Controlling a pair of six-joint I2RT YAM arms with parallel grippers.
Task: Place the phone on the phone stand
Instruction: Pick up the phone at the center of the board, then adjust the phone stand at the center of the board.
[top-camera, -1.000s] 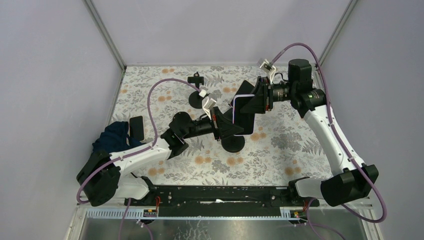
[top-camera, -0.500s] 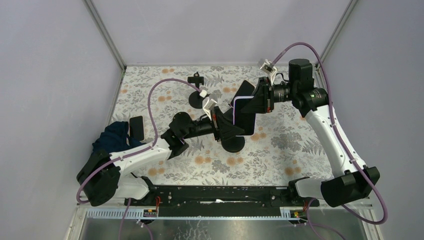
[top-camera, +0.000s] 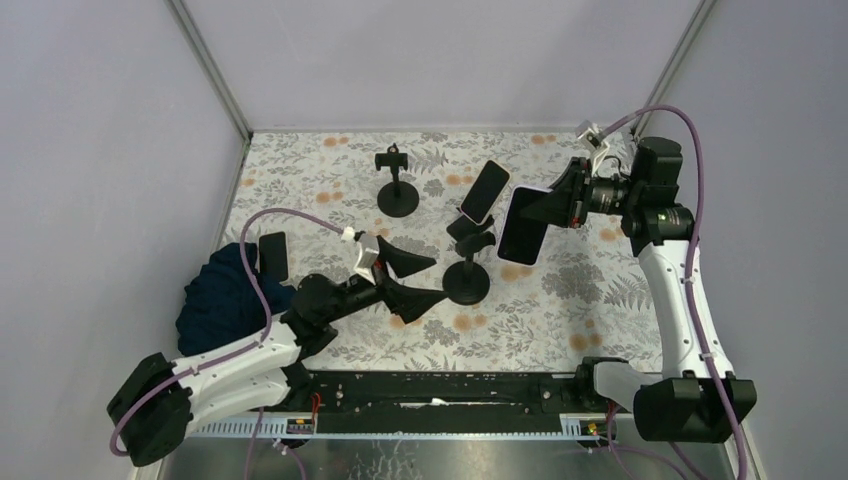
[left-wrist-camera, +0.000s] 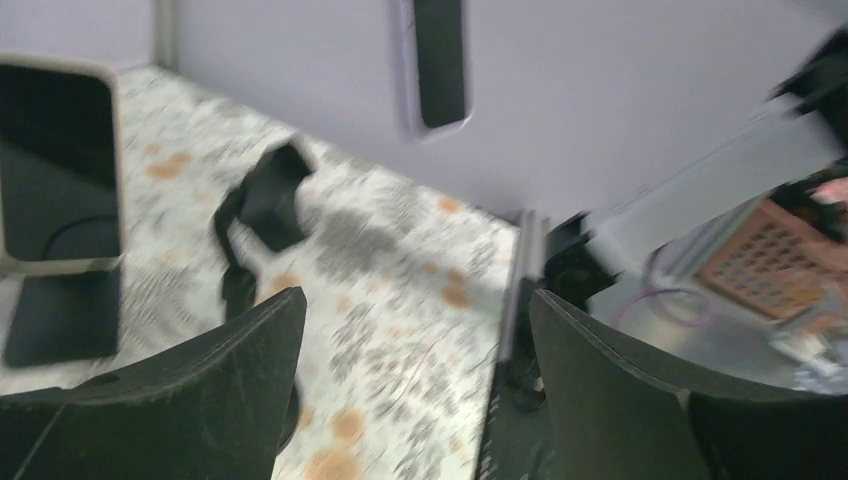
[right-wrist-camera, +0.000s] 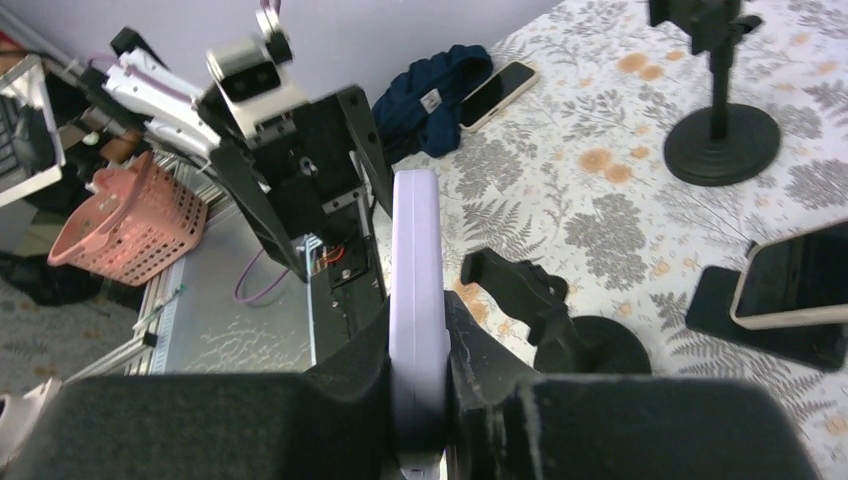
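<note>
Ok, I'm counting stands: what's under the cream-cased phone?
A flat black plate sticks out beneath the cream-cased, dark-screened phone. The phone covers the rest, so the plate's full shape can't be told.

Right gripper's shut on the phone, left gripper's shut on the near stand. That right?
Not quite. The left gripper is open, with nothing between its fingers, and sits beside the near stand rather than gripping it. The top external view shows this. The right gripper is shut on the phone, as you said.
</note>
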